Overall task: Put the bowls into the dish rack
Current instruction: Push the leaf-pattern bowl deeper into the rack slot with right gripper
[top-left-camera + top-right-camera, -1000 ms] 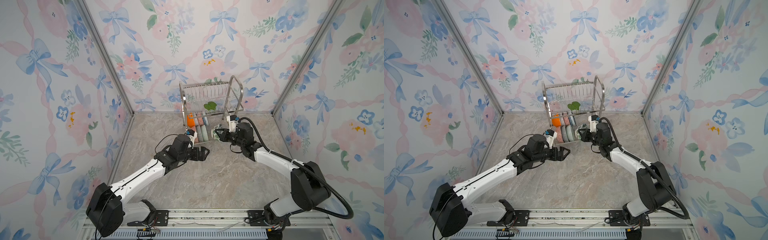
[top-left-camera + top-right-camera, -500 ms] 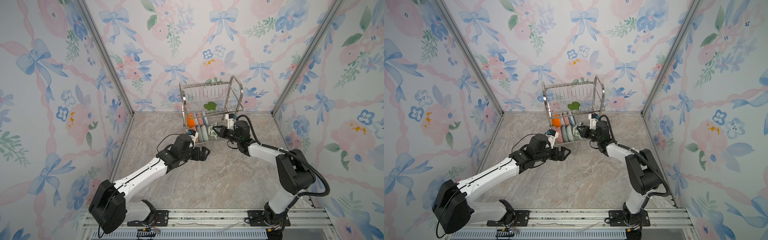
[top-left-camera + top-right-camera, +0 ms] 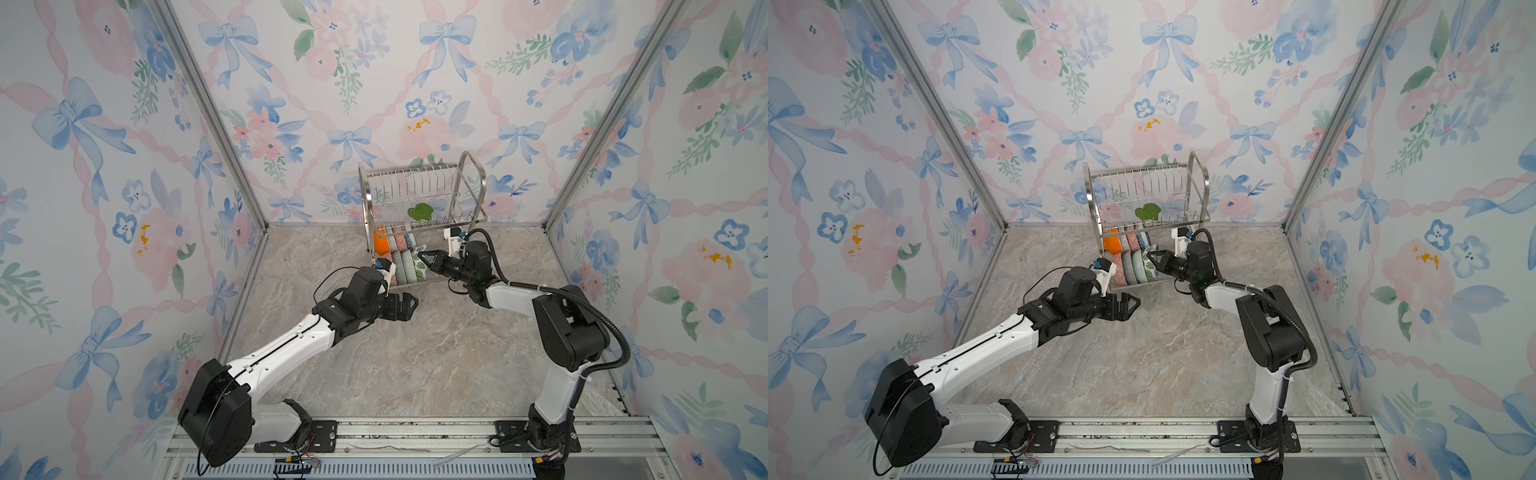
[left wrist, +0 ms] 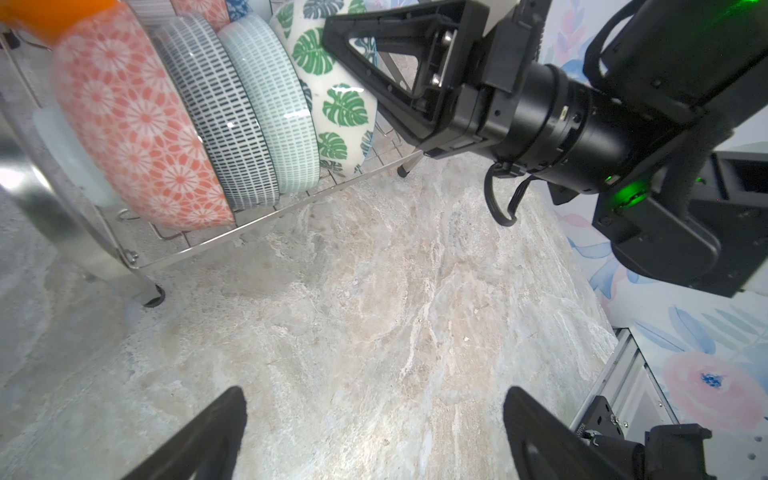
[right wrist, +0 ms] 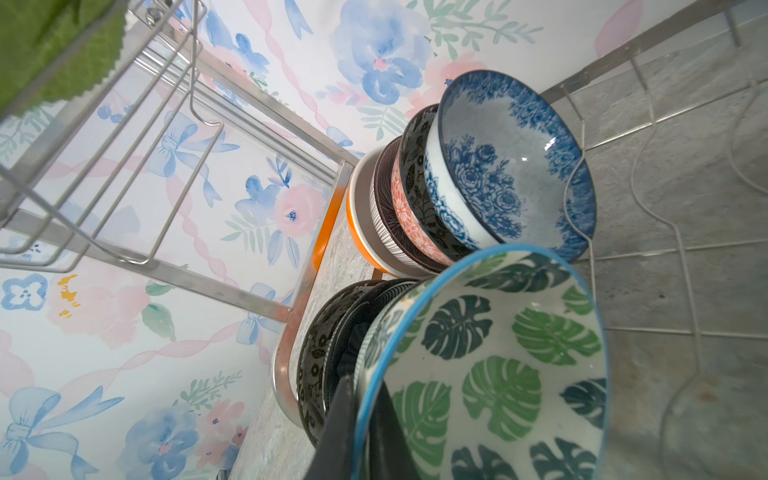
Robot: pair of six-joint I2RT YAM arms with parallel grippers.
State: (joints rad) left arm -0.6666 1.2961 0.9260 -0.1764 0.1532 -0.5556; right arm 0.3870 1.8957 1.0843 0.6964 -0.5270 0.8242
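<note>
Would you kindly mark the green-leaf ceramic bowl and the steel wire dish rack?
green-leaf ceramic bowl (image 5: 498, 374): right wrist view, inner wall.
steel wire dish rack (image 4: 91, 249): left wrist view, front leg tube.

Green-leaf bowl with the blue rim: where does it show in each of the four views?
Top view: green-leaf bowl ends the front row on the dish rack's lower tier.
Top view: same spot.
Left wrist: leaning against the pale teal bowl, outside showing.
Right wrist: nearest the camera, inside showing, in front of the blue floral bowl.
Shared landmark: the right tool, shut on its rim.
</note>
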